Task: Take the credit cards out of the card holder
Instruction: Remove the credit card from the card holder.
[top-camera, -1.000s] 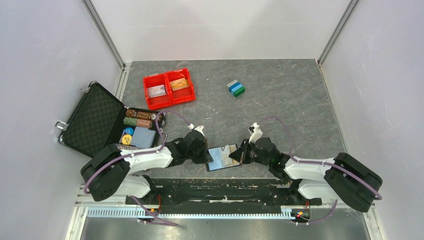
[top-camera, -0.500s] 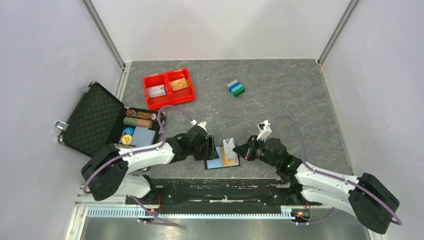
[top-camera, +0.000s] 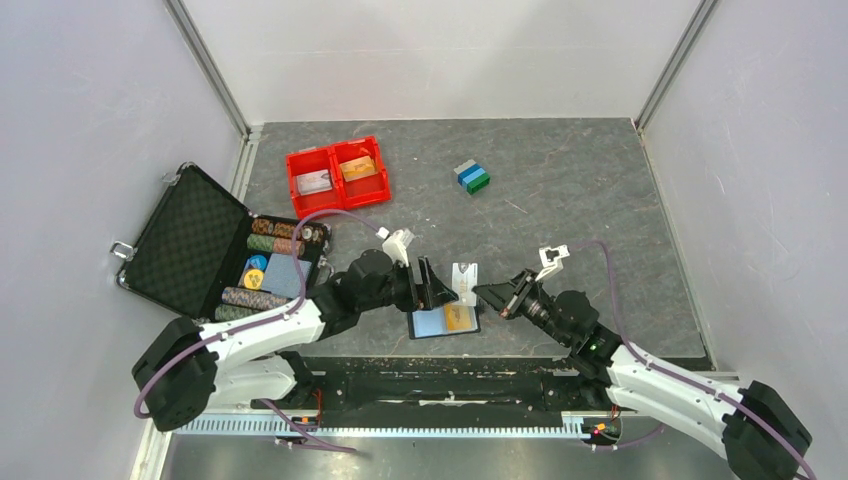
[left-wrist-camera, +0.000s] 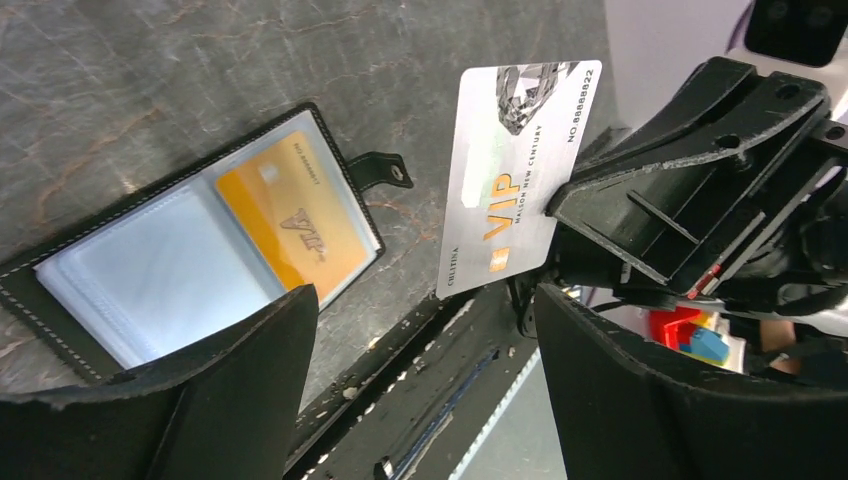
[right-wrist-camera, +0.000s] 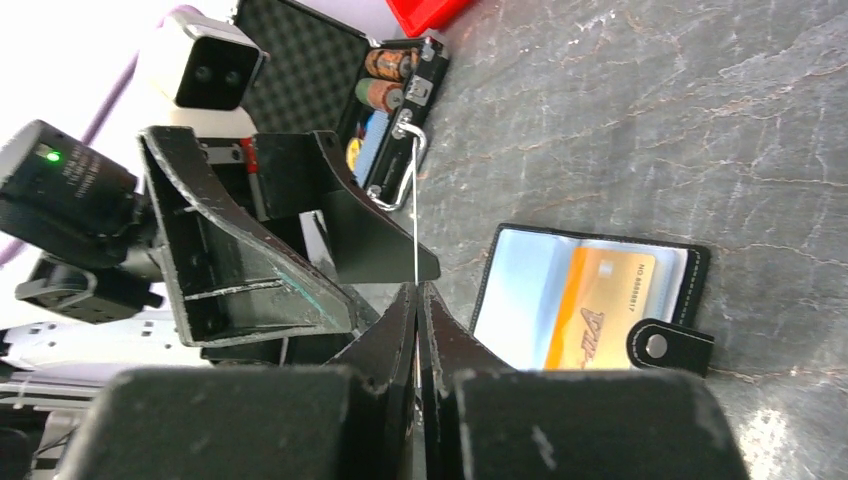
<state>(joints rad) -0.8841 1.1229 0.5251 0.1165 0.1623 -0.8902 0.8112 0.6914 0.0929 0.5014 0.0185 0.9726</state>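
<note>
Card holder lies open and flat on the table, at the near edge between my two arms, with its clear pockets facing up. An orange card sits in the right-hand pocket, next to the snap strap that sticks out from the holder's right edge. The left-hand pocket shows only pale, glossy plastic.

My right claw is pinched tight on a silver card printed VIP, gripping it midway along one long edge. That card is held roughly level in the air, just beyond the far edge of the card holder and not touching it. From my right wrist it shows edge-on, as a thin line rising from between my closed fingers.

My left claw hovers just left of the silver card, above the holder's far left corner. Its fingers are spread wide and hold nothing.

Farther off, toward the far left, a red tray holds a whitish card in its left compartment and a second orange card in its right one. Stacked blocks stand to the right of the tray, well apart from it. A black case lies open at the table's left edge, with poker chips in its right half.
</note>
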